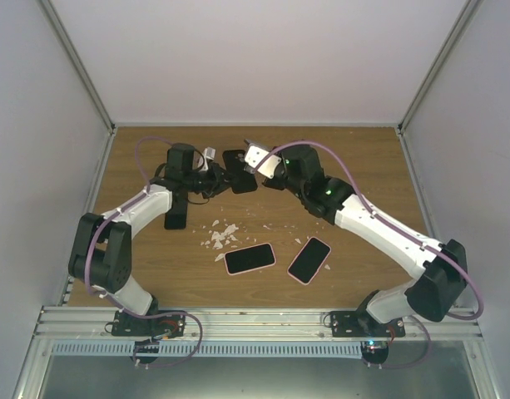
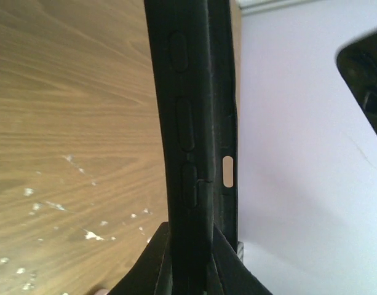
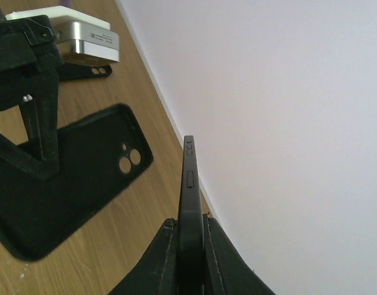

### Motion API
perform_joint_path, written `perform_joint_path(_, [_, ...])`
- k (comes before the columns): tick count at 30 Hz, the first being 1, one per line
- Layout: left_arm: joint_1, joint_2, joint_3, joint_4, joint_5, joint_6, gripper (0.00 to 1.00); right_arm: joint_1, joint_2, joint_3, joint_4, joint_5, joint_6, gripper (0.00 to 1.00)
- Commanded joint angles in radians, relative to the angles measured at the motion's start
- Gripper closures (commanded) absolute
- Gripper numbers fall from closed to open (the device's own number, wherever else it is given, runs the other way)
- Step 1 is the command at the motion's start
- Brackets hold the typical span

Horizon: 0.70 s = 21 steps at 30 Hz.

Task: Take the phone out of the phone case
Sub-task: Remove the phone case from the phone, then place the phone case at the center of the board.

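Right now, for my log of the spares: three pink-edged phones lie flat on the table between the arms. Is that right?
Not quite. Only two pink-edged phones lie flat on the table between the arms, one to the left of the other. The top external view shows it.

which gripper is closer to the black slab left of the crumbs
Left. The left gripper is just beyond and right of the black slab; the right gripper sits farther right.
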Motion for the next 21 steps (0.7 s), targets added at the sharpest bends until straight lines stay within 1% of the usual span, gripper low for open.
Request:
perform_joint_path(1, [0.025,0.019,0.048,-0.032,-0.067,0.163,1.00,-0.019,-0.041,0.051,-0.005,-0.012,0.040,1.00])
perform_joint_path(4, [0.049,0.031,0.065,-0.058,-0.091,0.275,1.00,-0.034,-0.042,0.056,-0.014,-0.027,0.058,1.00])
perform_joint_path(11, [0.129,0.131,0.146,-0.128,-0.068,0.411,1.00,-0.062,-0.028,0.076,-0.031,-0.060,0.091,1.00])
perform_joint_path(16, [0.140,0.234,0.274,-0.223,-0.048,0.534,1.00,-0.069,-0.018,0.072,-0.042,-0.072,0.095,1.00])
perform_joint_path(21, [0.158,0.329,0.365,-0.279,-0.038,0.606,1.00,-0.076,-0.008,0.073,-0.046,-0.072,0.095,0.99])
